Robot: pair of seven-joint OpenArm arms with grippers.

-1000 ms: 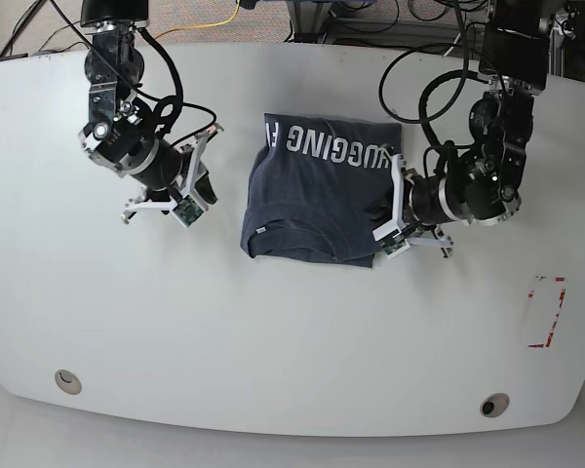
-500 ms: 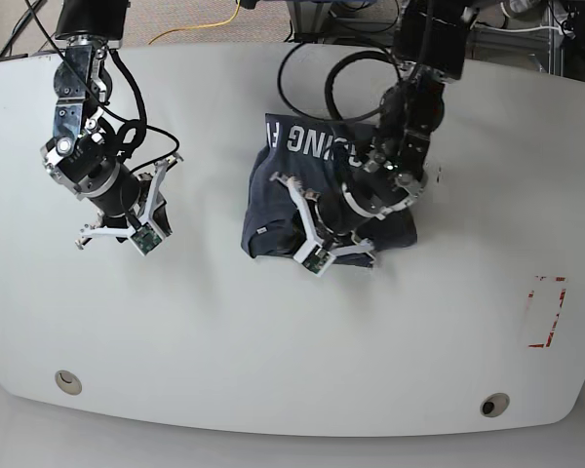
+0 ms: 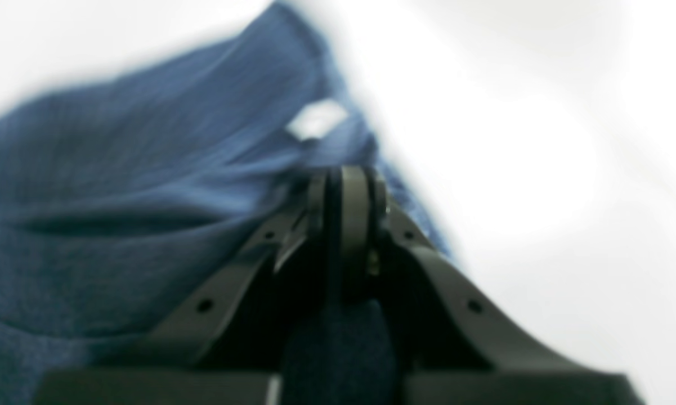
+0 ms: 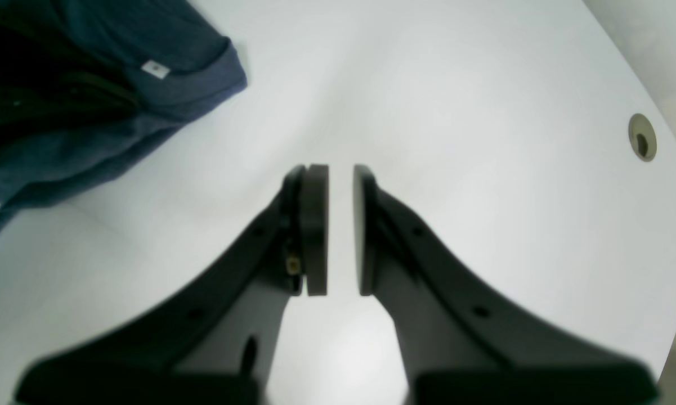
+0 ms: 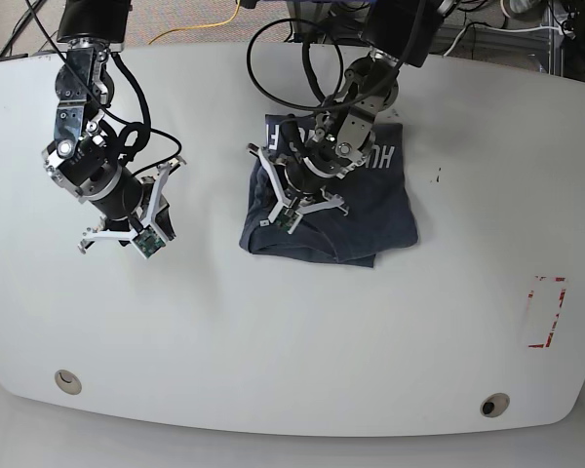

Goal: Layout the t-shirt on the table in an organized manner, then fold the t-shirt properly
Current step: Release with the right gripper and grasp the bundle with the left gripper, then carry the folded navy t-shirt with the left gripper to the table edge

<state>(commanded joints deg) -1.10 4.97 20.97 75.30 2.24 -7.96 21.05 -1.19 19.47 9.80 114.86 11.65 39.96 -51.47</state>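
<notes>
White table (image 5: pixel 175 341) bears the rumpled navy t-shirt (image 5: pixel 375 210), right claw (image 4: pixel 341 171) parted, left claw (image 3: pixel 334 174) closed on its fabric.

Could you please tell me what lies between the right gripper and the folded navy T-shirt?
Only bare white tabletop shows between the right gripper and the dark navy cotton T-shirt, in the base view.

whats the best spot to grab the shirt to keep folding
Probably pinch the t-shirt at its lower right bulge in the base view, coming in from that side: that rounded edge sticks out past the bundle, with bare table beside it.
</notes>
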